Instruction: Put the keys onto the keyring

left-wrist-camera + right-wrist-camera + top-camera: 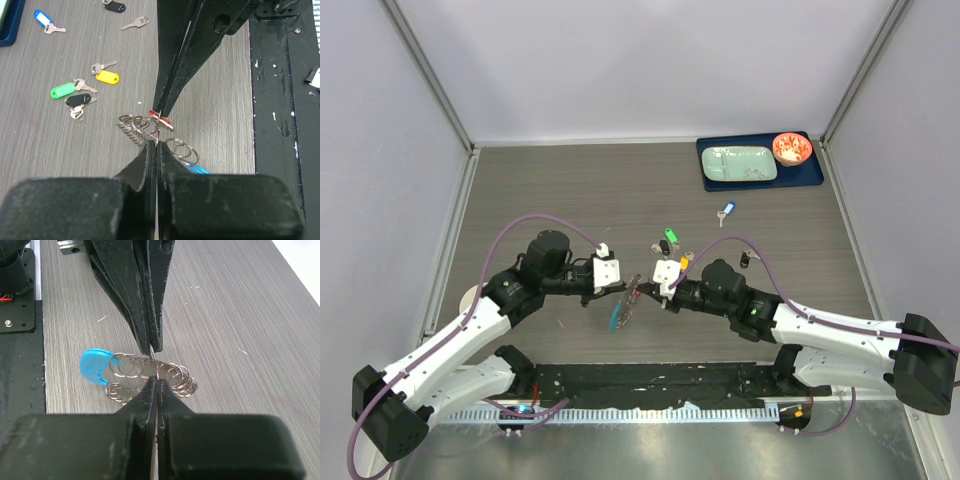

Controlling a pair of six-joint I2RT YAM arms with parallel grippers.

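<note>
Closest to me, my left claw point(156, 146) is clenched tight, and its tips pinch the thin wire of the keyring point(176, 379). My right claw point(156, 384) faces it tip to tip, also clenched on the same wire, so the keyring hangs between the two well above the table point(50, 145). Its small silvery loops bunch on either side of the pinch, and its blue crescent point(94, 367) dangles on the side toward my bases. A red sliver point(160, 117) shows at the right claw's tips; I cannot tell whether it is a key tag or part of the ring.

I judge that I am in the holding and opening step: the ring is steadied, but no key looks threaded yet. The next move needs one claw to keep the wire fixed while the other lets go, fetches a key and brings its hole to the wire's end. That needs a fine, level approach.

Farther out, the keys point(107, 77) lie loose on the table, with green, yellow and black tags close together. Beyond them sits a blue-tagged key point(727, 209). At the far right corner a blue tray point(760, 185) carries a pale plate point(740, 163) and a red bowl point(791, 149).
</note>
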